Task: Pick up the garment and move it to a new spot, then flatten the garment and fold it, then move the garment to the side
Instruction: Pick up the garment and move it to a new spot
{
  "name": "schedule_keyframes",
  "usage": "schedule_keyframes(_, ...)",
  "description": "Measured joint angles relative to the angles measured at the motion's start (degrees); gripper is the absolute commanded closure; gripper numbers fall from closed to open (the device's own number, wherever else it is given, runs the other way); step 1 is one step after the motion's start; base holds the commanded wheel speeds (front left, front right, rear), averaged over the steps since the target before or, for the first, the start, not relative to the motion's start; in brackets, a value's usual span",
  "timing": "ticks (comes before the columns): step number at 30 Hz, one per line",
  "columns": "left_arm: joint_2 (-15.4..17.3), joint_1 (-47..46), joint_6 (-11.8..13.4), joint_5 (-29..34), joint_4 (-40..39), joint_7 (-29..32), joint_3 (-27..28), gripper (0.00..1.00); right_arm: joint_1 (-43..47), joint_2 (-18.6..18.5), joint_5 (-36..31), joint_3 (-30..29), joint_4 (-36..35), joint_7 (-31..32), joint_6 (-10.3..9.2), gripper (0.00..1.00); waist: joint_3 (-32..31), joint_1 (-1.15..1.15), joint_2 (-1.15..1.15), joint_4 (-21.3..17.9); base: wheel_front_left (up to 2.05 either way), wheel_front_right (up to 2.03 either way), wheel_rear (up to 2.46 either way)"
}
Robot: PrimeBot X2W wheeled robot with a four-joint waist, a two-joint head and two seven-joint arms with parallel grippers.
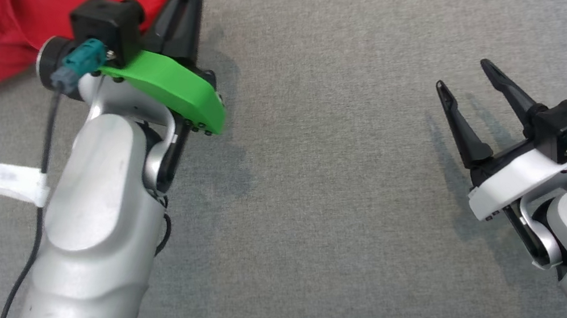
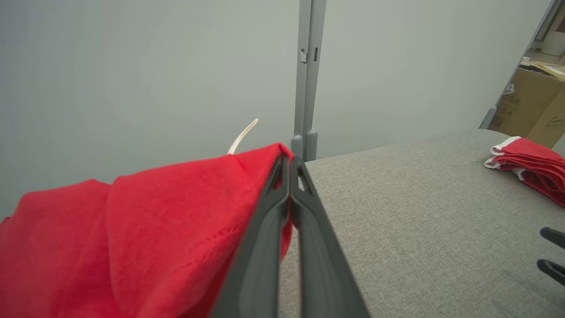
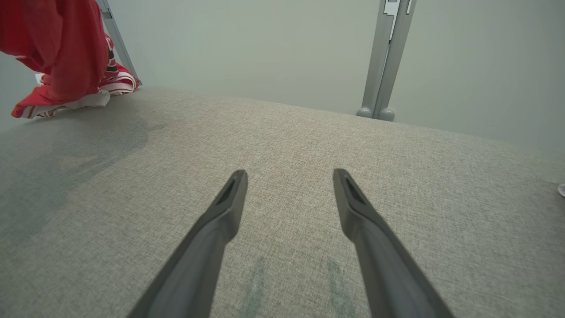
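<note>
Head view shows the grey table point(image 1: 354, 170) with the red garment point(image 1: 37, 27) heaped at its far left corner. The left gripper point(image 2: 290, 161) pinches a fold of it, I think for lifting it away; the right gripper point(image 1: 463, 72) stands spread wide, empty, above the table.

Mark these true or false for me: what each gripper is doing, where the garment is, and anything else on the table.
1. The left gripper has its fingers shut on the red garment. True.
2. The right gripper holds a corner of it. False: it is open over bare table, apart from the cloth.
3. The red garment lies folded flat mid-table. False: it is bunched at the far left.
4. A stack of folded red clothes also sits on the table. True.
</note>
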Motion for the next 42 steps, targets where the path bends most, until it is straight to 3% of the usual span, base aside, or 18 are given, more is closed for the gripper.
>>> schedule_keyframes(6,-0.6,0.3,0.0,-0.7,-1.8,1.6,-9.0,1.0,1.6,2.0,1.3,0.5,3.2,-0.6,-0.04,0.0,-3.7,0.0,0.0,-3.8,0.0,0.0,0.0)
schedule_keyframes(11,-1.2,1.3,0.0,-4.7,-5.8,2.5,-15.0,1.0,2.3,2.8,1.8,0.5,4.7,-0.6,-0.05,0.0,-6.3,0.0,0.0,-7.7,0.0,0.0,0.0)
schedule_keyframes(21,-0.6,5.1,0.0,-21.0,-21.9,3.9,-30.0,1.0,4.1,2.2,2.5,-1.8,6.1,-1.2,-0.16,0.0,-10.5,0.0,0.0,-13.9,0.0,0.0,0.0)
schedule_keyframes(27,-0.1,10.2,-0.2,-20.5,-15.6,6.4,-29.2,1.0,4.8,1.3,2.5,-3.2,6.5,-1.5,-0.52,0.0,-11.3,0.0,0.0,-13.1,0.0,0.0,0.0)
schedule_keyframes(30,0.6,14.0,1.2,-19.6,-11.7,7.5,-29.1,1.0,5.6,-0.7,2.5,-5.3,7.0,-1.6,-0.58,0.0,-11.2,0.0,0.0,-11.4,0.0,0.0,0.0)
schedule_keyframes(35,4.9,17.4,2.7,-19.5,-9.1,8.3,-28.0,1.0,5.9,-2.0,2.5,-6.5,7.1,-1.6,-0.58,0.0,-11.4,0.0,0.0,-9.7,0.0,0.0,0.0)
schedule_keyframes(37,8.4,21.1,3.1,-21.1,-7.6,8.8,-27.5,1.0,5.8,-2.6,2.5,-6.7,7.1,-1.6,-0.58,0.0,-11.8,0.0,0.0,-8.6,0.0,0.0,0.0)
schedule_keyframes(42,8.8,26.3,3.4,-23.7,-7.5,9.2,-27.5,1.0,4.8,-3.9,1.7,-4.5,6.6,-1.1,0.64,0.0,-12.4,0.0,0.0,-7.2,0.0,0.0,0.0)
